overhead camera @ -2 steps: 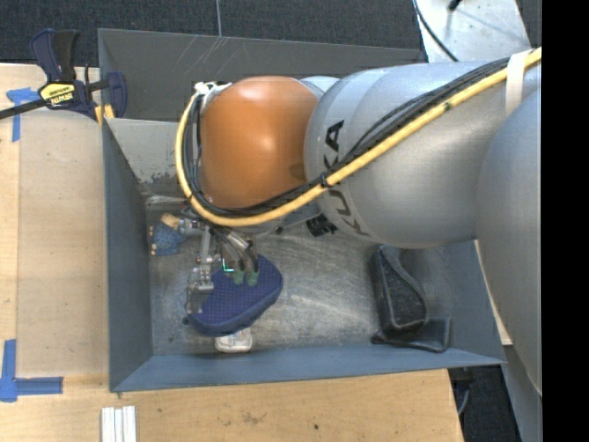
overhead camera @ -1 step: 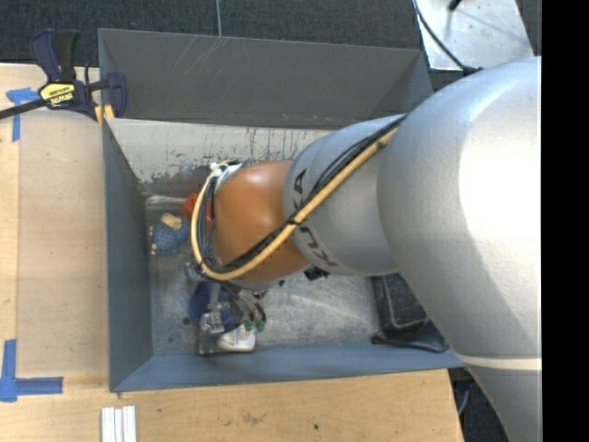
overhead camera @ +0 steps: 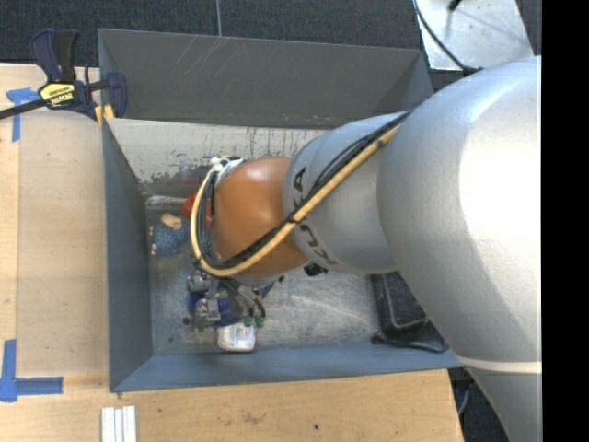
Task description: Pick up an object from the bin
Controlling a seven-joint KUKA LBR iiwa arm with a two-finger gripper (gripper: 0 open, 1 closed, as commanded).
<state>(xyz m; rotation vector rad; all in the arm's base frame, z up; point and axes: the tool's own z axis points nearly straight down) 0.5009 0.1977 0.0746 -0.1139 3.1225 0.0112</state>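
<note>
Reaching into the bin (overhead camera: 129,274) from the right, the arm has the tool (overhead camera: 219,309) low over the near-left part of the floor. A small white object (overhead camera: 236,338) lies just beside the tool on its near side, close to the front wall. Whether the tool is wide or narrow cannot be told. The white object's long axis appears to run left to right; which way it points is unclear. A blue object (overhead camera: 167,238) lies by the left wall.
</note>
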